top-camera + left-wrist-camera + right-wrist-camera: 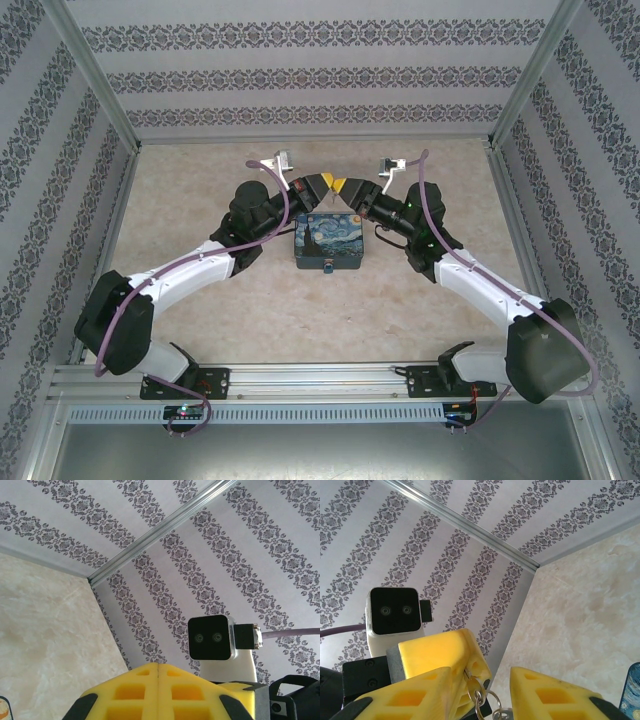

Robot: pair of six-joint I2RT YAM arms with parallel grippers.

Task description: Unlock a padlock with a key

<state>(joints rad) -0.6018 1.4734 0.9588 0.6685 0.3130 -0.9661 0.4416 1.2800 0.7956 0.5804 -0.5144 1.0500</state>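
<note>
My left gripper [322,184] is shut on the key [472,684]. The blade is pinched in the seam of its yellow fingertips [445,650], and the round head sticks out with a key ring [492,697] hanging from it. My right gripper [480,677] faces it tip to tip, open, with a yellow finger on each side of the key's head and not touching it. Both grippers hover just behind the painted tin [328,240]. The tiny teal padlock [328,267] sits at the tin's near side. In the left wrist view the left gripper [157,666] shows its jaws pressed together.
The tin stands mid-table on the beige marbled surface [200,190]. Patterned walls with metal corner posts [100,80] enclose the back and both sides. The right wrist's camera block [210,637] sits close in front of the left fingertips.
</note>
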